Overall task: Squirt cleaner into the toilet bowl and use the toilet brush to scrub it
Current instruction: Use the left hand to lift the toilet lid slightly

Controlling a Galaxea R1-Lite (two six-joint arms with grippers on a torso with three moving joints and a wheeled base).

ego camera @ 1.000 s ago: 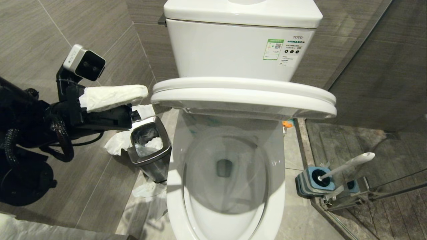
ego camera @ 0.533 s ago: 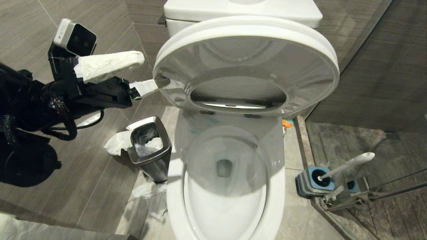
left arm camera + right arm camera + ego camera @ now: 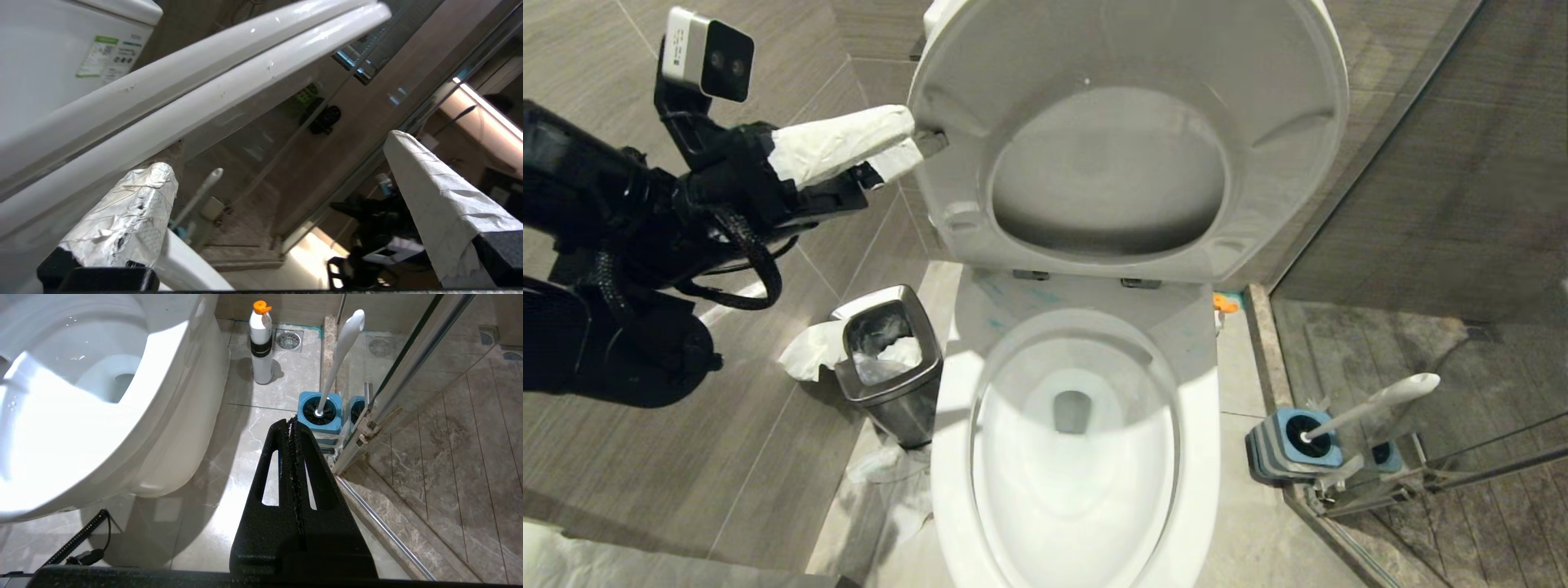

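Head view: the left claw (image 3: 894, 147), fingers spread wide and wrapped in white paper, has one finger against the left edge of the raised seat and lid (image 3: 1127, 139), which lean back near the tank. The toilet bowl (image 3: 1078, 457) lies open below, with faint turquoise smears of cleaner (image 3: 996, 306) on the rim near the hinges. This looks like the opening step, nearly complete; no squirting or scrubbing is under way. A small steel bin (image 3: 886, 359) with tissue stands left of the bowl. The toilet brush (image 3: 1372, 404) sits in its blue holder (image 3: 1294, 445) on the floor to the right, beside a glass shower partition.

Left wrist view: the lower finger (image 3: 135, 212) touches the underside of the seat edge; the other finger stands well apart, gripping nothing.

Right wrist view: the right claw (image 3: 292, 422) is pressed shut and empty, above the floor near the brush holder. A white bottle (image 3: 261, 347) with an orange cap stands farther off, beside the bowl's base. The next move probably calls for fetching this bottle; the partition crowds the brush.
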